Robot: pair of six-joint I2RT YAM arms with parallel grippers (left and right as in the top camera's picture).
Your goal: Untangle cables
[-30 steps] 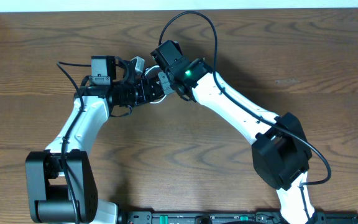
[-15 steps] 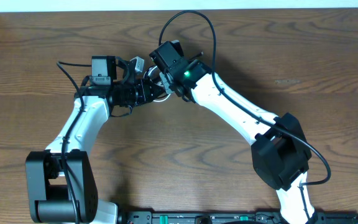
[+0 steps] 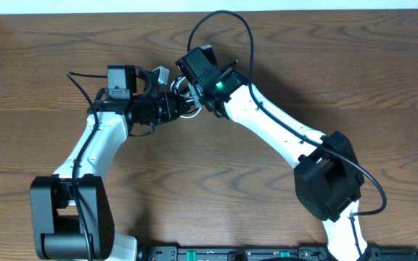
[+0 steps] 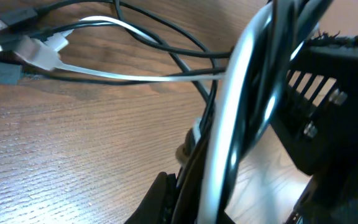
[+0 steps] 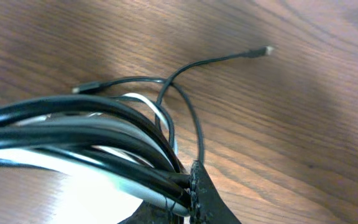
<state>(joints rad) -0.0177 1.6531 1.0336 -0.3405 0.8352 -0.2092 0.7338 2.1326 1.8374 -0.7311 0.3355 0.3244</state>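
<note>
Closing on the cables [image 4: 232,118], the left tool [image 3: 169,106] joins the right tool [image 3: 188,96] (also clamped on them), ready for pulling apart.

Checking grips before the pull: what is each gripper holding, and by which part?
The cables: the right gripper pinches the bundled strands together, and the left gripper clamps the same bundle right beside it.

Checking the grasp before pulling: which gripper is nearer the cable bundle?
Neither: both are shut on the cable bundle, the left gripper from its left side, the right gripper from its far right.
</note>
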